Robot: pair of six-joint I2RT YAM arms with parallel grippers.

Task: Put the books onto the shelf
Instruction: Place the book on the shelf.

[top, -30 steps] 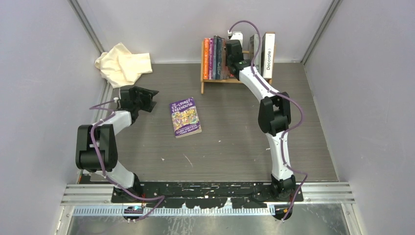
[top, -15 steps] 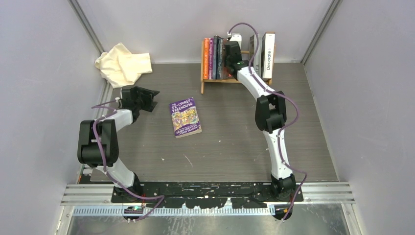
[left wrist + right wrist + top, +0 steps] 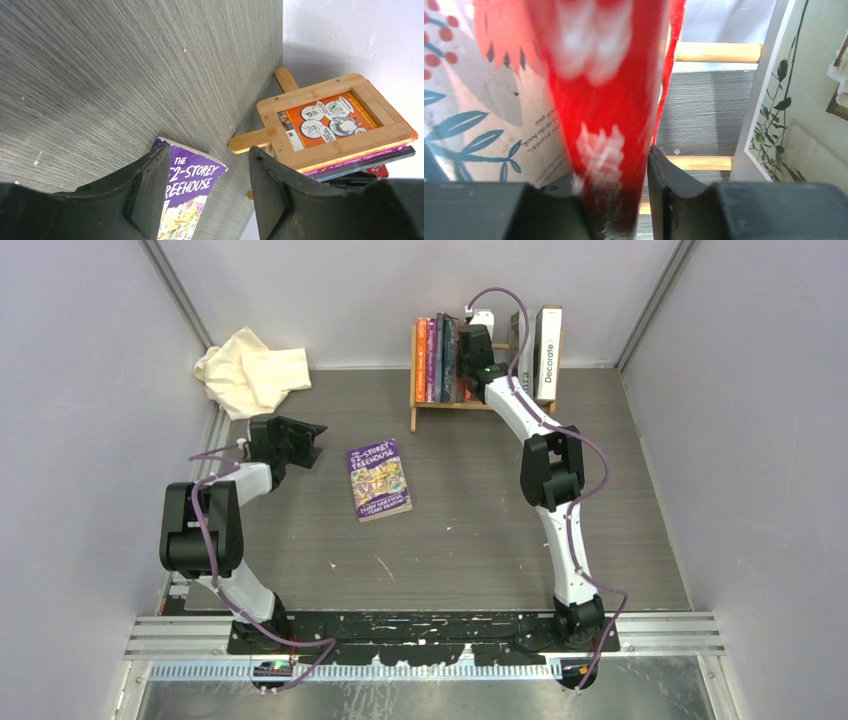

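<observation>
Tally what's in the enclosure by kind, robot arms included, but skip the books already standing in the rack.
Flat-lying book: 1
Wooden rack: 1
Cream cloth: 1
Robot arms: 2, left arm and right arm
Total: 5

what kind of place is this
Likely a robot lab test cell: plain grey panel walls box in a grey wood-grain tabletop, and two white-and-black robot arms are bolted to a black base plate.
</observation>
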